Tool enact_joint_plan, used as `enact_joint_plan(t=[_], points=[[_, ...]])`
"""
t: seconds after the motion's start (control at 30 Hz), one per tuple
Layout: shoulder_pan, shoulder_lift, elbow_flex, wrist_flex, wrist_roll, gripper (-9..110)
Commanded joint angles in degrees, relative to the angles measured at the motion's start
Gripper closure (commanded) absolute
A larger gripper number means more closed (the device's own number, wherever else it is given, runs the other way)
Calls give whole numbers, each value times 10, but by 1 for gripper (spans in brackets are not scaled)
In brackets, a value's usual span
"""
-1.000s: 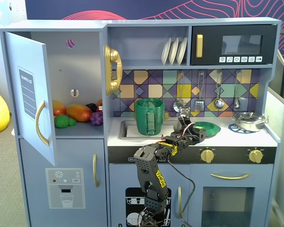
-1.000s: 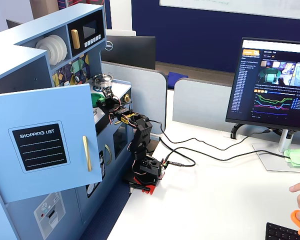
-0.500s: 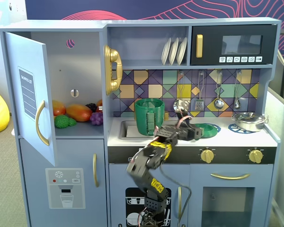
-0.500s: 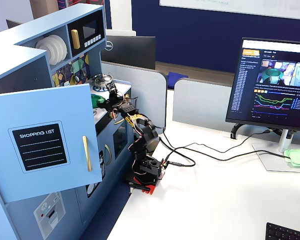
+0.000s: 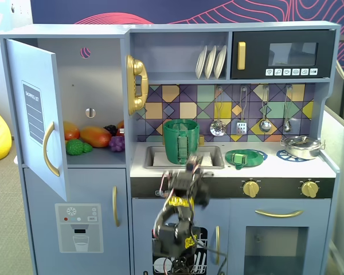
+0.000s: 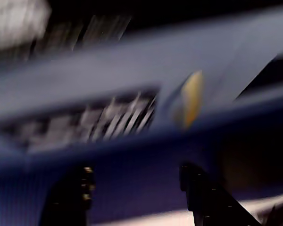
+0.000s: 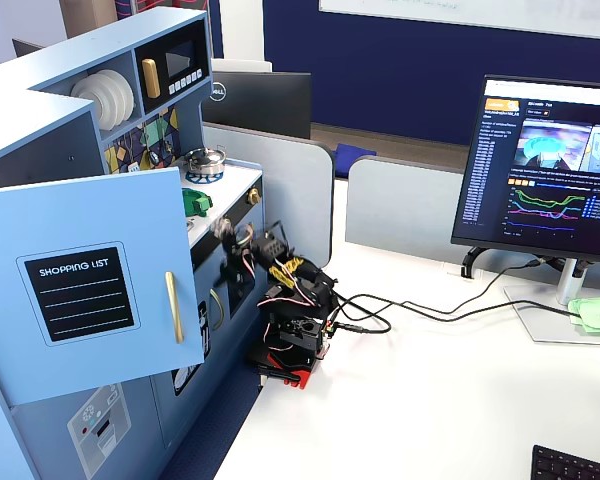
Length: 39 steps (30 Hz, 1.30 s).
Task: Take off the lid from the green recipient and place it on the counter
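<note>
The green recipient [image 5: 180, 140] stands upright in the sink, its top open. The lid [image 5: 245, 157] lies flat on the white counter [image 5: 275, 168], to the right of the sink in a fixed view. It also shows as a green patch in the other fixed view [image 7: 195, 203]. My gripper [image 5: 193, 164] is motion-blurred in front of the counter's front edge, below the recipient and left of the lid, touching neither. In the wrist view the gripper [image 6: 137, 190] has its two dark fingers [image 6: 78, 197] wide apart with nothing between them. That view is blurred and shows only kitchen front, blue floor and the white desk's edge.
A silver pot [image 5: 301, 146] sits on the right burner. The fridge door [image 5: 37, 112] hangs open at the left, toy food inside. Gold oven knobs [image 5: 251, 187] lie below the counter edge. The arm's base [image 7: 295, 345] stands on a white desk with cables and a monitor [image 7: 545, 165].
</note>
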Motion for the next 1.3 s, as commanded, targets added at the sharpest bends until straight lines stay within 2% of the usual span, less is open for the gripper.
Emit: enact_joint_plan(t=[0.0, 0.2, 0.4, 0.63, 0.83, 1.27], points=[[-67, 89, 109, 32, 10, 94], [-92, 132, 178, 99, 48, 97], [-94, 150, 247, 122, 39, 101], [-90, 177, 254, 230, 40, 101], [-83, 177, 254, 243, 109, 101], [-83, 177, 254, 243, 108, 100]])
